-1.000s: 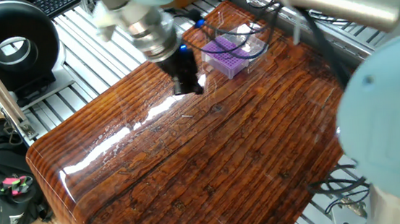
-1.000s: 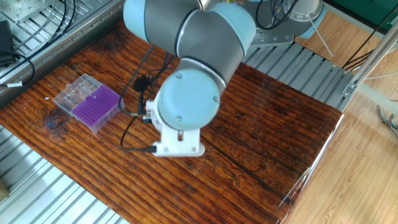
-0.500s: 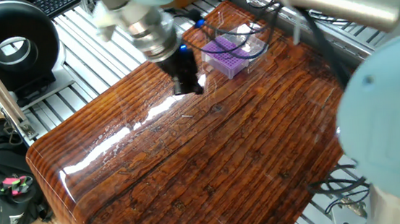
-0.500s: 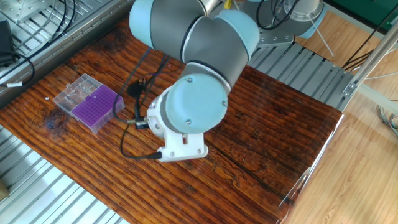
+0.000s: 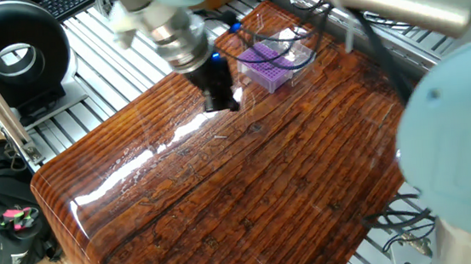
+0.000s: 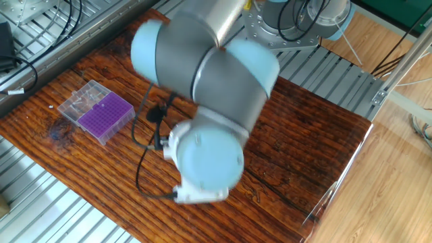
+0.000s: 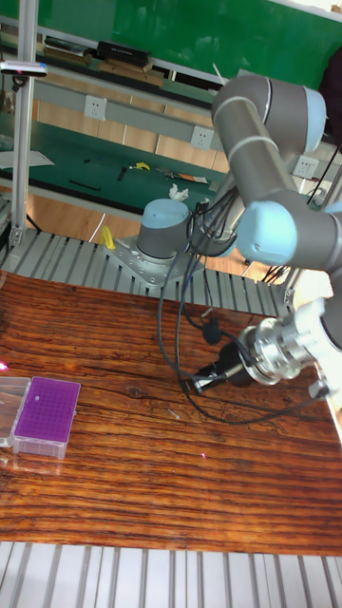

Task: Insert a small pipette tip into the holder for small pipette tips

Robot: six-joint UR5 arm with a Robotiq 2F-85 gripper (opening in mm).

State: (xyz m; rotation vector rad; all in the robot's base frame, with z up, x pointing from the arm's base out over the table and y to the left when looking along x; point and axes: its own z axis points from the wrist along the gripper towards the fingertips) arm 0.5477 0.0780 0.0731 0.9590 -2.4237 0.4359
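Gripper: black two-finger gripper [image 5: 220, 99] sits low over the glossy brown wooden table [image 5: 249, 191], angled sideways in the tall view [image 7: 201, 382]; can't tell whether the fingers are apart or together, and no tip shows between them.
Holder: small purple rectangular rack with clear plastic lid [image 7: 44, 416] rests near the table's edge [image 6: 102, 115], well apart from the gripper.
Pipette tip: small and pale, lying on the table just below the gripper.
Risk: tip could miss the rack's fine holes and skid off if the approach comes in tilted.
Cable risk: black cable [image 6: 143, 177] loops beside the wrist and might snag.
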